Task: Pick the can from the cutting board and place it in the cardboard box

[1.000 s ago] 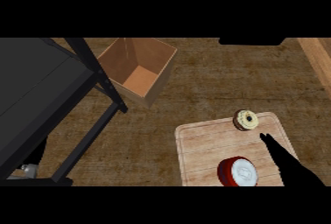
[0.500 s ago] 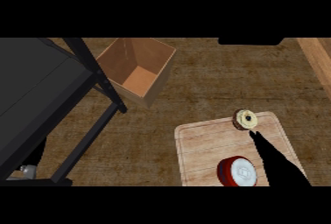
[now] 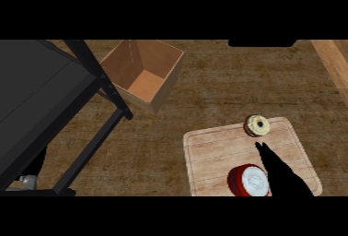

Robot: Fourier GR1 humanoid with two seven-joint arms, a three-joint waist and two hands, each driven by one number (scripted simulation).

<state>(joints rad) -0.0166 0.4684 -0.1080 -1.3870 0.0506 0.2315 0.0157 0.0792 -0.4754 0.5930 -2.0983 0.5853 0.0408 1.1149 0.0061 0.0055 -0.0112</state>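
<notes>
Right beside my right hand (image 3: 280, 171), fingers straight, sits the can (image 3: 249, 180) on the cutting board (image 3: 217, 156). Cardboard box (image 3: 144, 73) is way off up-left.

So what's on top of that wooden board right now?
On the cutting board sit a red can near its front edge and a small ring-shaped thing at the far edge. The right hand reaches over the board, hiding part of the can and the board beneath it.
</notes>
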